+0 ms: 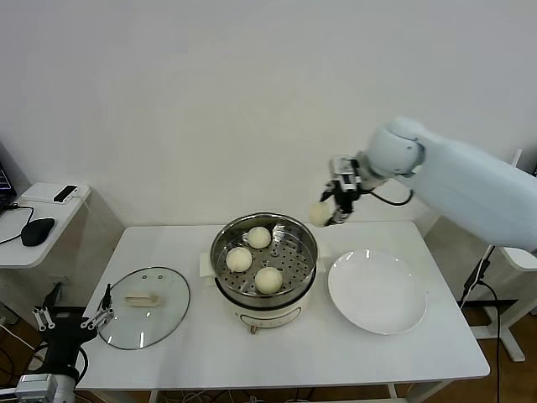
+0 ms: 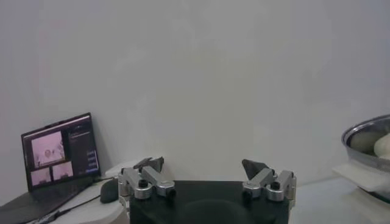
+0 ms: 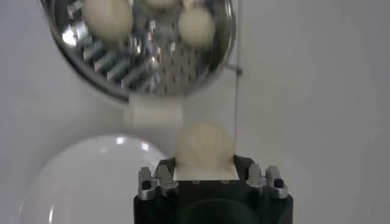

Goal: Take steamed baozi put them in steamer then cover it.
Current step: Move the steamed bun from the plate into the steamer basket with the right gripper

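Observation:
The steamer (image 1: 226, 243) stands mid-table with three baozi (image 1: 268, 280) on its perforated tray. My right gripper (image 1: 327, 211) is shut on a fourth baozi (image 1: 319, 213) and holds it in the air above the table, just right of the steamer's far rim. In the right wrist view the held baozi (image 3: 205, 146) sits between the jaws, with the steamer (image 3: 146, 73) and its buns beyond. The glass cover (image 1: 159, 319) with its cream handle lies flat on the table to the left. My left gripper (image 1: 71, 317) is open and parked in the air at the table's left corner.
An empty white plate (image 1: 377, 291) lies right of the steamer, below it in the right wrist view (image 3: 79, 176). A side desk (image 1: 33, 243) with a mouse and a laptop (image 2: 58, 157) stands to the left. A wall is behind the table.

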